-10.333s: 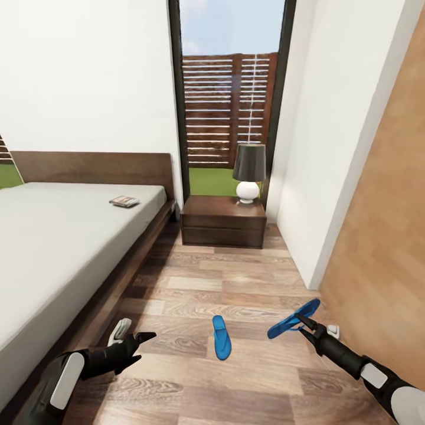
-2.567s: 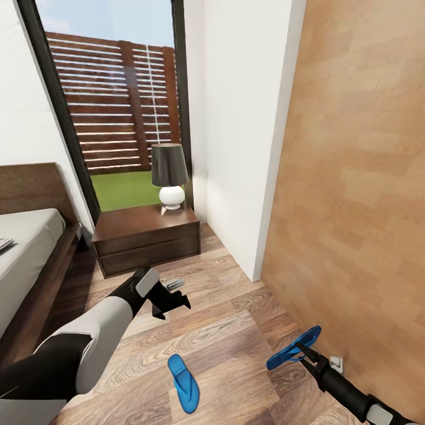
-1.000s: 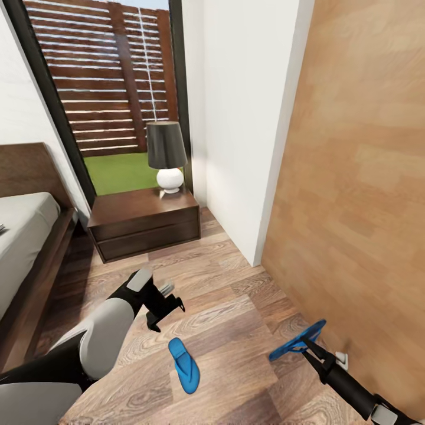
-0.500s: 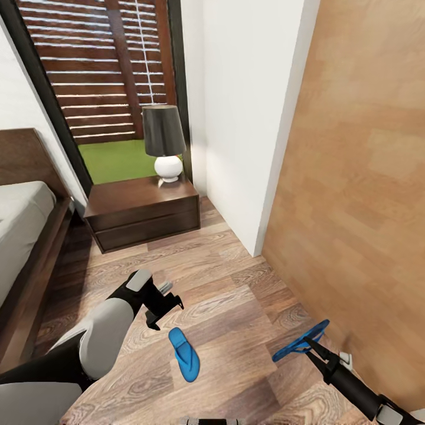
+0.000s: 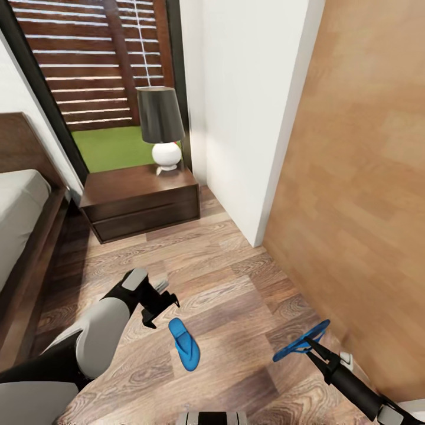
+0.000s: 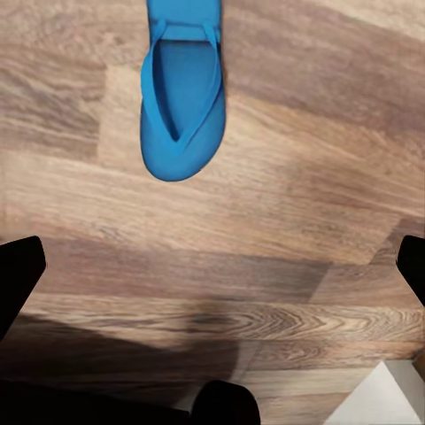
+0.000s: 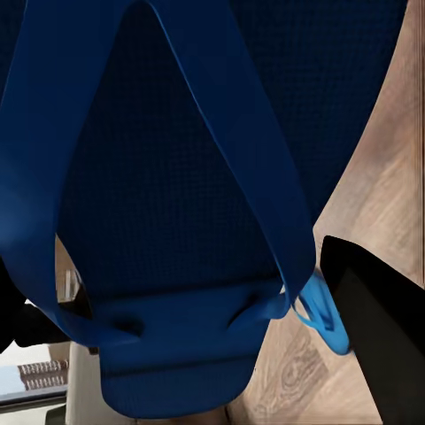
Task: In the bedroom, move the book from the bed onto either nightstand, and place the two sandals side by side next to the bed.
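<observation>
One bright blue sandal [image 5: 184, 345] lies flat on the wood floor, and the left wrist view shows it as well [image 6: 181, 97]. My left gripper [image 5: 160, 302] hovers just beside its near end, open, with its dark fingertips [image 6: 18, 274] spread wide and nothing between them. My right gripper [image 5: 309, 345] is shut on the second sandal [image 5: 289, 352], holding it tilted above the floor near the door; its sole and straps [image 7: 168, 195] sit close against the right wrist camera. The nightstand [image 5: 141, 200] stands beside the bed [image 5: 20, 218]. The book is out of view.
A black-shaded lamp [image 5: 159, 127] with a white base stands on the nightstand. A white wall corner [image 5: 254, 136] and a light-brown wooden door [image 5: 366, 195] close off the right side. A tall window [image 5: 94, 65] rises behind the nightstand. Wood-plank floor lies between bed and wall.
The head view has tilted downward, so the nightstand and lamp sit higher in the picture. My left gripper has come closer to the sandal on the floor. The right gripper still holds its sandal.
</observation>
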Tool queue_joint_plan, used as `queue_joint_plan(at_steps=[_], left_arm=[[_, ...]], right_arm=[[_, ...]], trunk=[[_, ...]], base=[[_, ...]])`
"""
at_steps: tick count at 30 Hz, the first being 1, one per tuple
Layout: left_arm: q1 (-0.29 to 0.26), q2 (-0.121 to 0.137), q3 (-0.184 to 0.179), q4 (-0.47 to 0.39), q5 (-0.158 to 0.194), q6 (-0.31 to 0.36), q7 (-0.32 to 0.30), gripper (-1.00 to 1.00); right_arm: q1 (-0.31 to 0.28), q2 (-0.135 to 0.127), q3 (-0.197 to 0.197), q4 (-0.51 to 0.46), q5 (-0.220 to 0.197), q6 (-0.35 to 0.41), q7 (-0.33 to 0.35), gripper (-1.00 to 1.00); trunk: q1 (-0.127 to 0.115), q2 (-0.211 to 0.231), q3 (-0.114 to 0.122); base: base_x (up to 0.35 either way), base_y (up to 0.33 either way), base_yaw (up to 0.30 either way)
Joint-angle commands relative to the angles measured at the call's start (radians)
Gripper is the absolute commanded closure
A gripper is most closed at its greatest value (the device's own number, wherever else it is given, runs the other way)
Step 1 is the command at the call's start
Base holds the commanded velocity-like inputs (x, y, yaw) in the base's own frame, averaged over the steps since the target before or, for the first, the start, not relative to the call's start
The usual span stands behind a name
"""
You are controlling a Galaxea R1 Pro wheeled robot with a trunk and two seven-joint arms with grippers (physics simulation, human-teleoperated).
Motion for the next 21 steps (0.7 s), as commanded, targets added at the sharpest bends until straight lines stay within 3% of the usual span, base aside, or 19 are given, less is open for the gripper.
queue_joint_plan(at_steps=[1,12,21], left_arm=[[-0.001,0.001,0.002,-0.005,0.01,0.001,0.01,-1.0],[-0.012,0.004,0.001,-0.037,0.01,0.003,0.008,-1.0],[-0.065,0.008,0.001,-0.039,0.009,0.006,0.015,-1.0]], right_arm=[[-0.001,-0.001,-0.009,0.003,0.003,0.013,0.007,1.0],[-0.001,-0.018,-0.007,0.003,0.002,0.012,0.012,1.0],[-0.001,-0.023,-0.007,0.003,0.0,0.012,0.013,1.0]], trunk=[[0.0,-0.001,-0.005],[0.005,-0.003,-0.047],[0.009,-0.005,-0.082]], base=[[0.0,0.0,0.0],[0.0,0.0,0.0],[0.0,0.0,0.0]])
